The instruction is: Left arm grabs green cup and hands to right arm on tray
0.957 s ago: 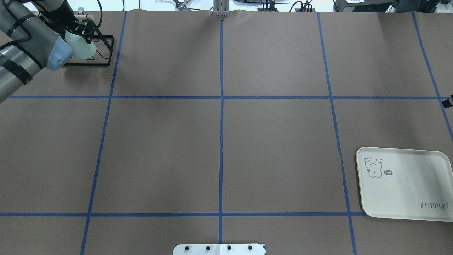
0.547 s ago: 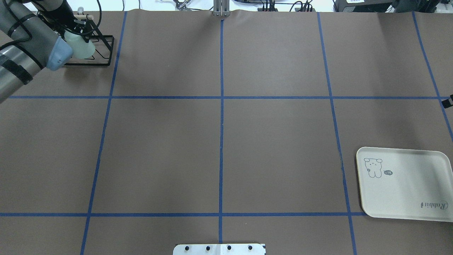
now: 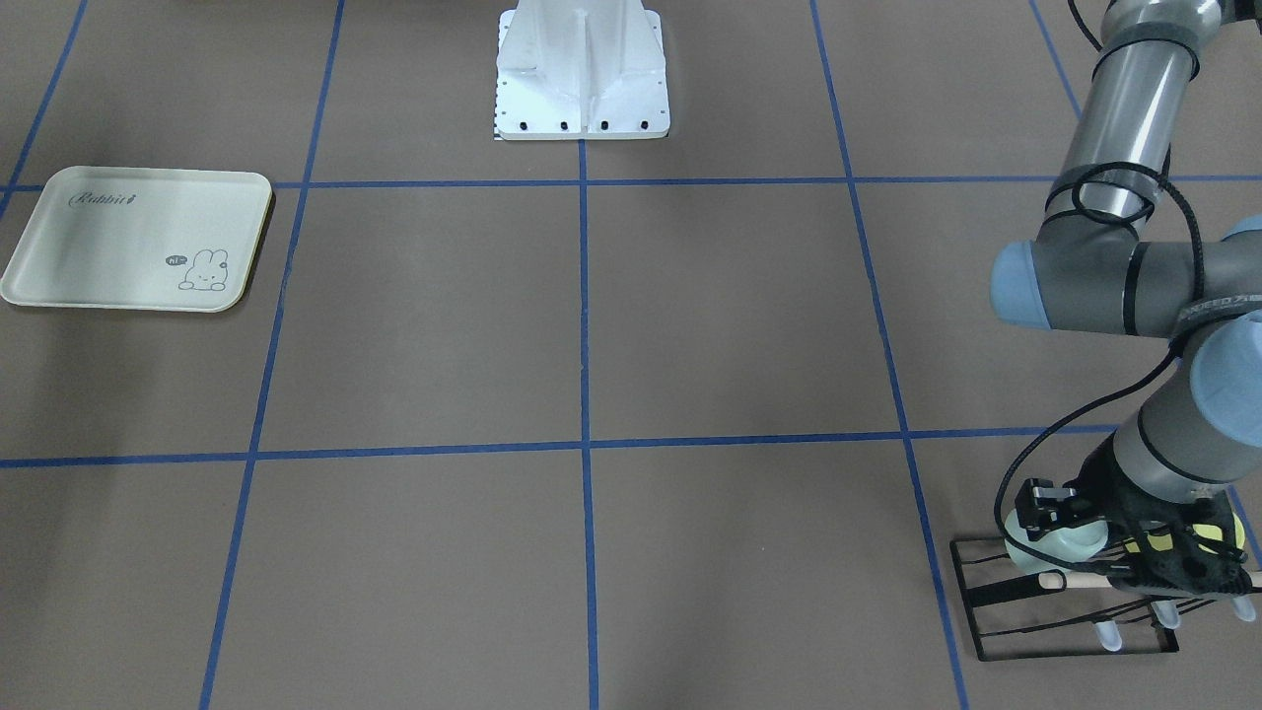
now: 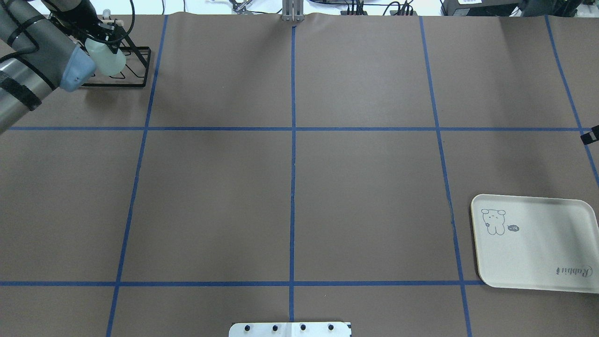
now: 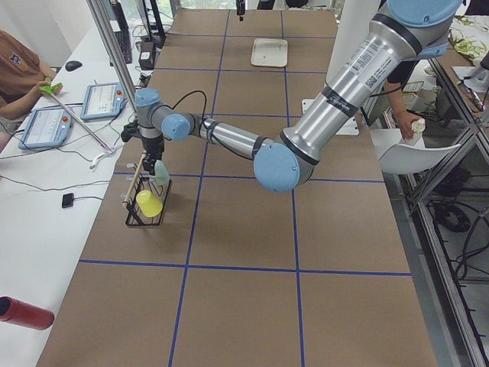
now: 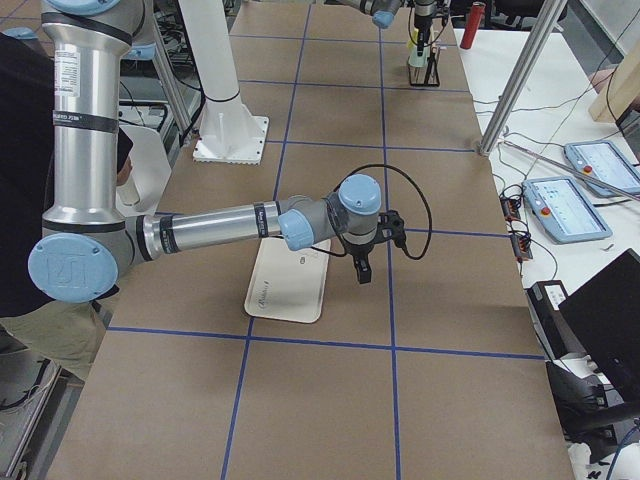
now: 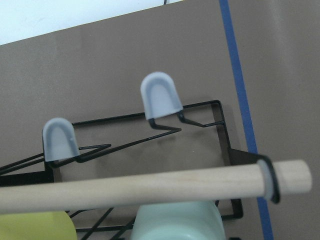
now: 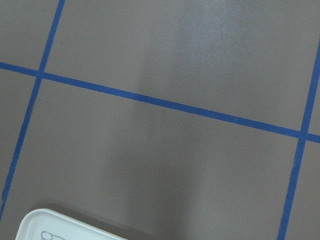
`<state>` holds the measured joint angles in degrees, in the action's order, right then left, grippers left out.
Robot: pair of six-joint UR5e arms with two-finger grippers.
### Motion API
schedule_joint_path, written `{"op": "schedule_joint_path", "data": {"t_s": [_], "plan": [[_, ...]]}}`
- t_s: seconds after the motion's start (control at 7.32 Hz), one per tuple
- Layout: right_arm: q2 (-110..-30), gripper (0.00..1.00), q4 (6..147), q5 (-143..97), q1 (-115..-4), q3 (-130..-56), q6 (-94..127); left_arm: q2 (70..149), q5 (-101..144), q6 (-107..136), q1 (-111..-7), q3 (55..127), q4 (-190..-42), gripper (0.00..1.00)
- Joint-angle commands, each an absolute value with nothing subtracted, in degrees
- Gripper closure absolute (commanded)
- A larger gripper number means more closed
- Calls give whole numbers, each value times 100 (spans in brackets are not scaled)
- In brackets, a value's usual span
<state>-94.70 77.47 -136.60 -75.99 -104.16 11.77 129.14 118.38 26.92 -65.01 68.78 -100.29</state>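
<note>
While left hand (image 3: pixel 1057 532) grips green cup (image 3: pixel 1033 555), tray (image 3: pixel 99 247) reads "Rabbit", "hi".

Right arm (image 6: pixel 210 228) near and large: upright link at frame 9 o'clock, forearm runs level to centre. Right gripper (image 6: pixel 362 272) points down over table (image 6: pixel 300 400), just off tray (image 6: pixel 290 285) long edge, tray's 3 o'clock; grip state unreadable. Tray flat, partly under forearm. Left arm (image 6: pixel 385 12) far, small, at 12 o'clock; left gripper (image 6: pixel 424 35) down at black rack (image 6: pixel 428 72). Green cup (image 6: pixel 413 47) only tiny pale blob there. White base (image 6: pixel 228 135) at 11 o'clock.
</note>
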Motion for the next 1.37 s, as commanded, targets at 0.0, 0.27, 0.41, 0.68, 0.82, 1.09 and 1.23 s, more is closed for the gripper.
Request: {"op": "schedule_joint_path", "data": {"t_s": [0.0, 0.27, 0.41, 0.68, 0.82, 1.09, 1.23], "plan": [[-9414, 0, 7743, -13650, -7497, -10415, 1335, 12763, 11900, 2663, -6661, 7703, -9409, 100], [-9317, 0, 7743, -13649, -7445, -10345, 1345, 12727, 12014, 2339, -6942, 8652, -8303, 100], [-9290, 0, 7743, -13649, -7427, -10301, 1345, 12727, 12058, 2338, -6987, 9075, -7827, 100], [-8914, 0, 7743, -13649, -7279, -10239, 1824, 12718, 12355, 2643, -6952, 9446, -7612, 100], [-8642, 0, 7734, -13658, -7095, -10248, 2411, 12735, 12845, 3620, -6917, 9605, -7620, 100], [-8027, 0, 7726, -13667, -6725, -10318, 3492, 12779, 13558, 5256, -6463, 10279, -7690, 100], [-7659, 0, 7726, -13667, -6358, -10458, 4377, 12823, 13718, 6439, -6051, 10509, -8030, 100]]}}
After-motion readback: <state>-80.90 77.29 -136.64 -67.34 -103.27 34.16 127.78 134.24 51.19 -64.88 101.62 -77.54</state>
